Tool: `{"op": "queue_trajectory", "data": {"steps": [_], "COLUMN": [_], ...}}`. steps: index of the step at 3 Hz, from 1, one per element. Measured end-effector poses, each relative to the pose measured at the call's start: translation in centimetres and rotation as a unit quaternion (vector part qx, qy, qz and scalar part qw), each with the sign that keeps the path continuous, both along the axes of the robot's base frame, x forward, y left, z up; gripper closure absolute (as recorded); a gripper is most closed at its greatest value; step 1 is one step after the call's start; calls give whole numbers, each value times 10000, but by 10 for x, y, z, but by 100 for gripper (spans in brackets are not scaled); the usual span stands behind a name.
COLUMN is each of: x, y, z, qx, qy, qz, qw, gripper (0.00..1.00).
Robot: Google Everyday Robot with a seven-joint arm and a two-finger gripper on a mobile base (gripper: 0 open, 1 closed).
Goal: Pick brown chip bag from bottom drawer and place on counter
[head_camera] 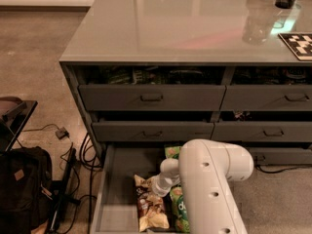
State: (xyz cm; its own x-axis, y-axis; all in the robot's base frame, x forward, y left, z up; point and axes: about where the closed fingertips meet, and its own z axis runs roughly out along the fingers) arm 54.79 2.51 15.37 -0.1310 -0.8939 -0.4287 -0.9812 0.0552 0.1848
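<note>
Grey counter (161, 28); jaws over bottom drawer (118, 204)

Office-like snack station, glossy counter (185, 28), snack-filled drawers (151, 97), concrete floor (39, 52), loose cables (83, 152), pincer (157, 188) in bottom drawer (119, 199)

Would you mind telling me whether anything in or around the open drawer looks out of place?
Nothing looks spilled or damaged. The brown chip bag lies flat in the open bottom drawer, green bags beside it, with the gripper over its top end. Loose cables trail on the floor.
</note>
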Motion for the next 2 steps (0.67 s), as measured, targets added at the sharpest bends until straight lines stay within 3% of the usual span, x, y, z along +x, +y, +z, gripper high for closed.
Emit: {"op": "queue_trajectory", "data": {"steps": [1, 2], "x": [-5, -30], "y": [6, 17], "z": [52, 128], "qx": [493, 1375], "qy": [-406, -876], "qz": [241, 614], "qw": [9977, 9847], "gripper": [100, 100]}}
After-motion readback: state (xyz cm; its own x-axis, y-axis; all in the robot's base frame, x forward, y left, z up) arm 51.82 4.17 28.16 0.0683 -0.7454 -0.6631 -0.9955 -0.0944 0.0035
